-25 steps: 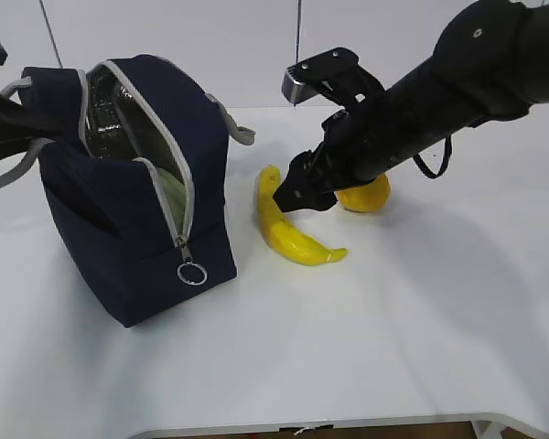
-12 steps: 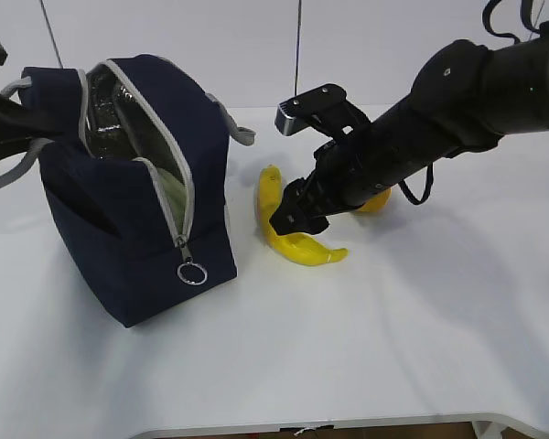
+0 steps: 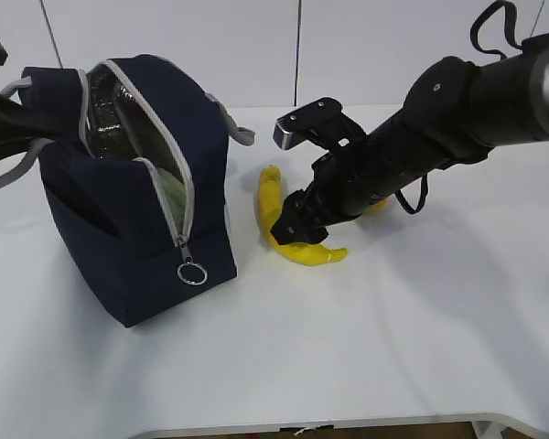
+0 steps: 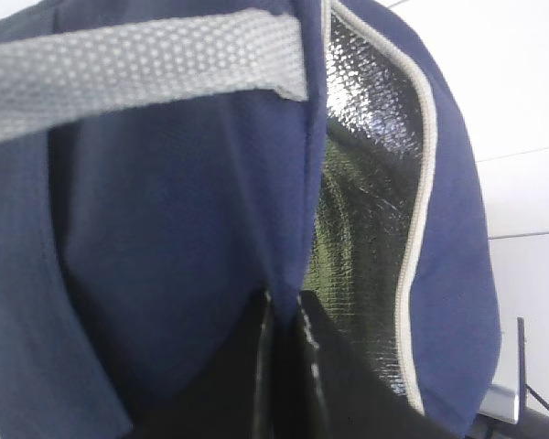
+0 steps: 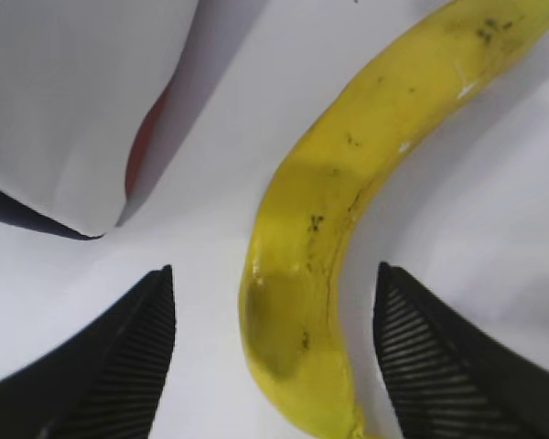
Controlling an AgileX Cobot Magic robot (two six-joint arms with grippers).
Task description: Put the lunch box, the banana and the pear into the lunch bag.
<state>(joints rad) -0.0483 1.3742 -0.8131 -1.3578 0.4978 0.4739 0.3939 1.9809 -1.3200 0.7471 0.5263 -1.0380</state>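
The navy lunch bag [image 3: 119,229] stands at the left with its zipper open and silver lining showing. Inside its mouth a pale green strip of the lunch box [image 3: 171,194] shows. My left gripper [image 4: 288,315] is shut on the bag's upper fabric edge, next to the lining [image 4: 366,183]. The banana [image 3: 273,203] lies on the table right of the bag. My right gripper [image 5: 274,306] is open and low over the banana [image 5: 348,183], one finger on each side. The pear is hidden behind the right arm [image 3: 412,146].
The bag's grey strap [image 4: 137,69] runs across the top of the left wrist view. A metal ring pull [image 3: 192,273] hangs at the bag's front. A pale part with a red spot [image 5: 73,101] shows to the left of the banana in the right wrist view.
My right arm has moved down, bringing the open gripper over the banana's middle and covering the pear. The bag and left gripper have not moved.
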